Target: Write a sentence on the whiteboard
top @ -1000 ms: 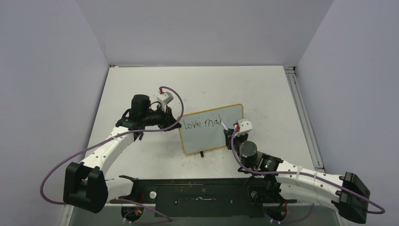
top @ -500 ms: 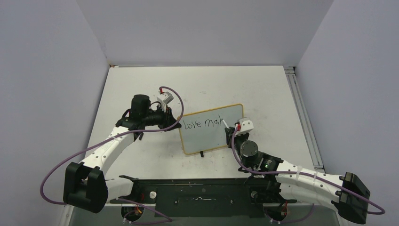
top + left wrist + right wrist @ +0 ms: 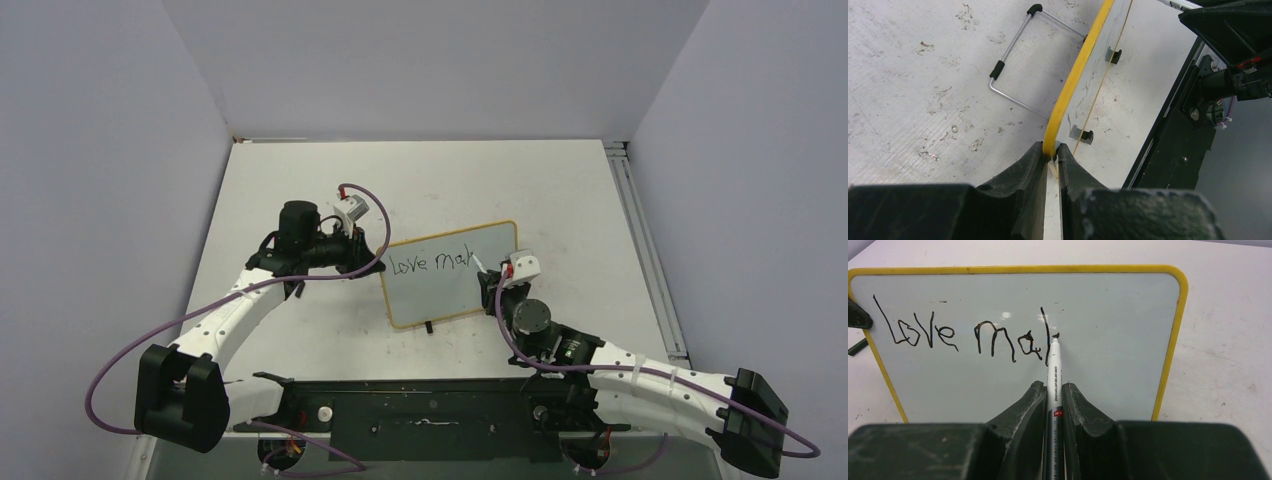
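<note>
Smooth whiteboard [image 3: 1118,340], rounded yellow frame; left pincer [image 3: 1050,151] clamps its edge, right pincer [image 3: 1053,388] grips slim white marker [image 3: 1054,365], tip touching board.

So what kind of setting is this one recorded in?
Likely a robotics lab cell: plain grey walls enclose a scuffed white table, and a black mounting rail runs along its near edge.

the left tool [image 3: 1050,152] pinched the whiteboard's [image 3: 1075,80] yellow frame, seen edge-on, one finger on each side of it. a bent wire stand [image 3: 1013,55] with black tips rested on the scuffed white counter [image 3: 913,90] beside it.
</note>
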Available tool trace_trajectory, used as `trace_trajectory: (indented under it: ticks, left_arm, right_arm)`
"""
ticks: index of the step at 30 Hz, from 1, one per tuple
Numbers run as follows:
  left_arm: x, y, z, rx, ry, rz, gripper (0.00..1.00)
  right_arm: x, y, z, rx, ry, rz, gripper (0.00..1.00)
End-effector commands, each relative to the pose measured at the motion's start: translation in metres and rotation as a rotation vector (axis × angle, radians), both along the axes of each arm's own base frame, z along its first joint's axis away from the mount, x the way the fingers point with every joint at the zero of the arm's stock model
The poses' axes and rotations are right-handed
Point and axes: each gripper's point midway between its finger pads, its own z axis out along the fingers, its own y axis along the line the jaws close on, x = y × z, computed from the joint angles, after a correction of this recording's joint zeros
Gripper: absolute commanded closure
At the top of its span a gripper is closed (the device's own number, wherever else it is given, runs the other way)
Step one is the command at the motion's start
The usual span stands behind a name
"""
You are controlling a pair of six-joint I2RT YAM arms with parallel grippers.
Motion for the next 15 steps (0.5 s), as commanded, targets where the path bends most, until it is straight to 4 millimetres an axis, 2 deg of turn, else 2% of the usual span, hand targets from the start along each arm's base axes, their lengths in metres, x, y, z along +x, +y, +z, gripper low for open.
trace_trajectory:
  ticks: [1, 15]
  left_arm:
    - [0.0062, 0.0009, 0.0130, 0.009, -0.049, 0.007, 1.00]
    - [0.0062, 0.0007, 0.0122, 0.009, -0.046, 0.006, 1.00]
  right_arm:
    - [-0.0010, 0.0031, 0.0055, 0.039, -0.001, 0.006, 0.95]
    - [0.0006, 0.0103, -0.0005, 0.023, 0.011, 0.019, 0.95]
